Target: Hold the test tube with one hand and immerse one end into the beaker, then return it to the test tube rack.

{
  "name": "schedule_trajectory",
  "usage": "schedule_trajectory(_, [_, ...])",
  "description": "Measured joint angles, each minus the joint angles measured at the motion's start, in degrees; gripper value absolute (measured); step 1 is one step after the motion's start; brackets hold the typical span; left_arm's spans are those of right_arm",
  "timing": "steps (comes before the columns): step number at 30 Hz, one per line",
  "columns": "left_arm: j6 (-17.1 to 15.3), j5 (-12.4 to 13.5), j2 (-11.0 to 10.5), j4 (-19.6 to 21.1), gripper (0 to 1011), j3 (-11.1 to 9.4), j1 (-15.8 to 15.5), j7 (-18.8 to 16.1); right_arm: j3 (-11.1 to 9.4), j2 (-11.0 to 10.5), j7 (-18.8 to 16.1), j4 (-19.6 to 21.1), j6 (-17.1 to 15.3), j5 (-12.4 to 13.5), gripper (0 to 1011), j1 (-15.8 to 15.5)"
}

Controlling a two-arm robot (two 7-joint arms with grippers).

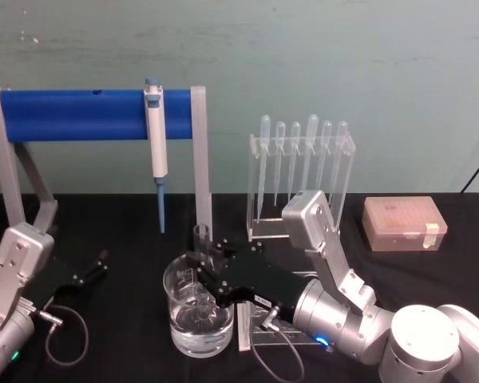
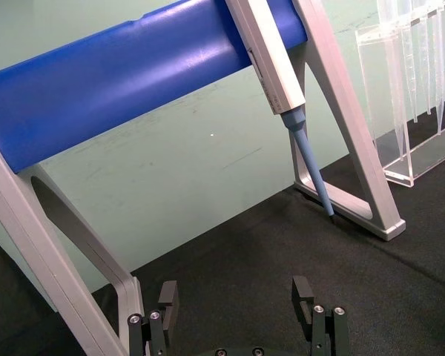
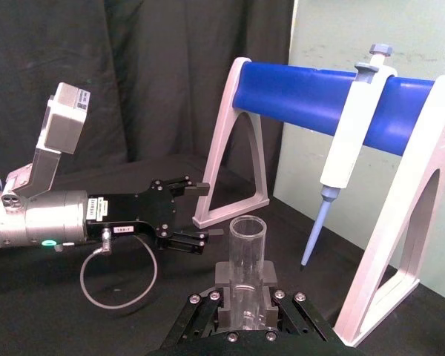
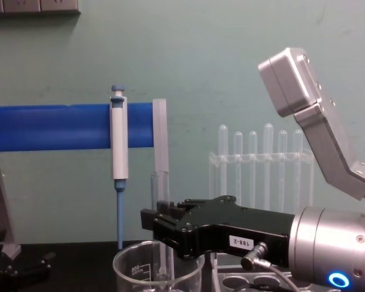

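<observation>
Over the centre of the black table (image 1: 128, 239), the right gripper (image 1: 206, 267) is clamped on the test tube (image 1: 201, 239) and holds it upright above the beaker (image 1: 176, 319).

1. Position. The tube's open mouth stands clear above the jaws. Its lower length drops past the beaker rim into the vessel. Water (image 1: 199, 331) lies in the bottom of the beaker; whether the rounded end has met it cannot be told.
2. Grasp. The right wrist view shows the fingers (image 3: 224, 276) pressing the tube from two opposite sides, below its mouth, with clear wall showing above them.
3. Left gripper (image 1: 98, 266). Parked low at the robot's left, jaws spread, holding nothing.
4. Handling, as judged. The tube is thin, rigid glass: light, smooth and brittle. It will not yield under pressure, so an over-tight squeeze risks a crack and a loose one risks a slide, the more so if the wall gets wet. The upper-middle hold appears sound, since it leaves the lower end free to dip.
5. Hazard. A sideways knock against the beaker wall could chip either piece.
6. Return point. A grey rack (image 4: 246, 281) with round holes sits below the right arm, just beside the beaker.
</observation>
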State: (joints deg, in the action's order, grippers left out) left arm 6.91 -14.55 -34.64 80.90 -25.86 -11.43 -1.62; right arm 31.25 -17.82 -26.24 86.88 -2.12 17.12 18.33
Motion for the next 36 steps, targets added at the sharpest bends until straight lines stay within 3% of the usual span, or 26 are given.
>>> schedule_trajectory(36, [0.0,0.0,0.0,0.0,1000,0.0,0.0,0.0,0.0,0.0,0.0,0.0,0.0,0.0,227,0.0])
